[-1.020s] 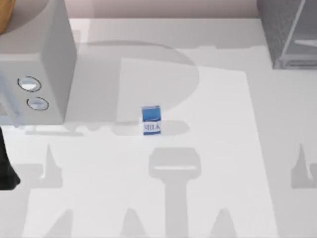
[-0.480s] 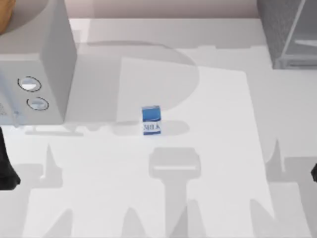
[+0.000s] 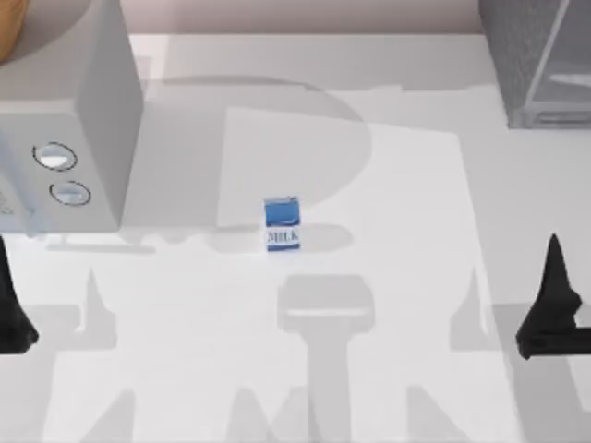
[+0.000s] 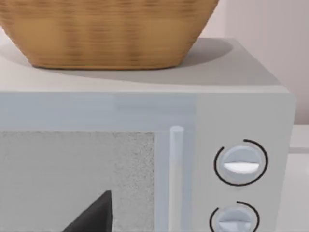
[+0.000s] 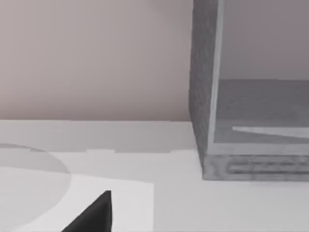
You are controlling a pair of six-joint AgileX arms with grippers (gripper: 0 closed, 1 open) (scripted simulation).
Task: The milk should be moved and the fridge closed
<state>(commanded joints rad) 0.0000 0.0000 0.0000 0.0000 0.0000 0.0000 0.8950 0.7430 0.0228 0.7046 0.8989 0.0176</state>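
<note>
At the lower right edge of the top view, the right gripper (image 3: 552,277) shows as a black pointed finger rising from the frame's right side; whether its claw is open or closed cannot be told. At the lower left edge the left gripper (image 3: 7,309) sits as a dark shape beside the appliance, and its claw state cannot be told either.

Just below the frame's centre stands the milk (image 3: 282,223), a small box-shaped carton, blue above and white below with blue "MILK" lettering, upright on the white table (image 3: 406,277) and well apart from both grippers. It looks light and stiff-sided, though a carton wall would likely dent under a hard squeeze; its flat opposite faces at mid-height seem the safest hold.

Farther up at left is the light grey box with two round dials (image 3: 65,138), a woven tan basket (image 4: 106,29) on top. In the upper right corner stands the fridge (image 3: 531,55), a dark grey speckled cabinet, open, its interior visible in the right wrist view.
</note>
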